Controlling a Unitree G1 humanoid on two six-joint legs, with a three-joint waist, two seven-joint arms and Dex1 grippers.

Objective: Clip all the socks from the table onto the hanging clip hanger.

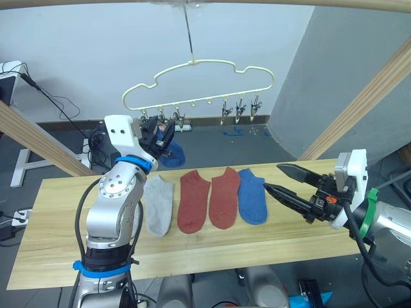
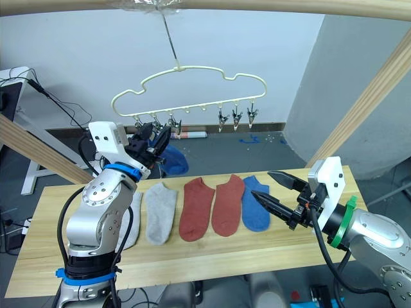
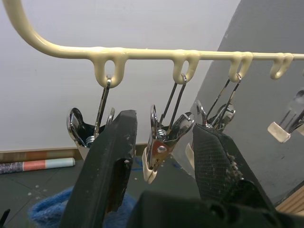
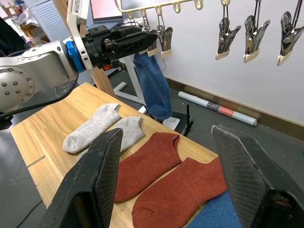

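Tabletop [image 1: 64, 256]: light wood planks, under both grippers.
Clip hanger [image 1: 212, 63]: pale yellow wire, hung above; its left clips sit at the left gripper.
Left gripper [image 3: 164, 156]: raised to the hanger, fingers parted around a metal clip [image 3: 156, 154], gripping nothing.
Right gripper [image 1: 281, 178]: wide open, empty, just right of the blue sock [image 1: 252, 196].
Hanging blue sock [image 4: 153, 85]: dangles below the left gripper.
Rust red socks [image 1: 209, 197]: side by side, left of the blue sock.
Grey socks [image 2: 159, 210]: below the left gripper.

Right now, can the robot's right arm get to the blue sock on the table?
Probably yes. The right gripper hovers open just beside the blue sock, jaws pointing toward it, and nothing lies between them on the table.
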